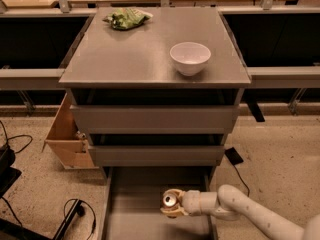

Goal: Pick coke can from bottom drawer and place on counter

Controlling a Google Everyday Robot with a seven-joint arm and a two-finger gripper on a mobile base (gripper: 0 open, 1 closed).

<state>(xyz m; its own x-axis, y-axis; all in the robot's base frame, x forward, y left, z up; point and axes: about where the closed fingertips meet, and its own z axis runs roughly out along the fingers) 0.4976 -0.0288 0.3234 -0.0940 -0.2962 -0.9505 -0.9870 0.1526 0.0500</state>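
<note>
Camera view — jaws around coke can (pixel 170 200)

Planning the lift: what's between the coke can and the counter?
In the camera view, the two upper drawer fronts sit between. The tool grips the coke can above the bottom drawer, below the counter.

White tubular arm, cream end effector (pixel 171 205)
Ringed collars are seen between links; the end effector is closed on the coke can (pixel 170 200) over the bottom drawer (pixel 131 220).
</note>
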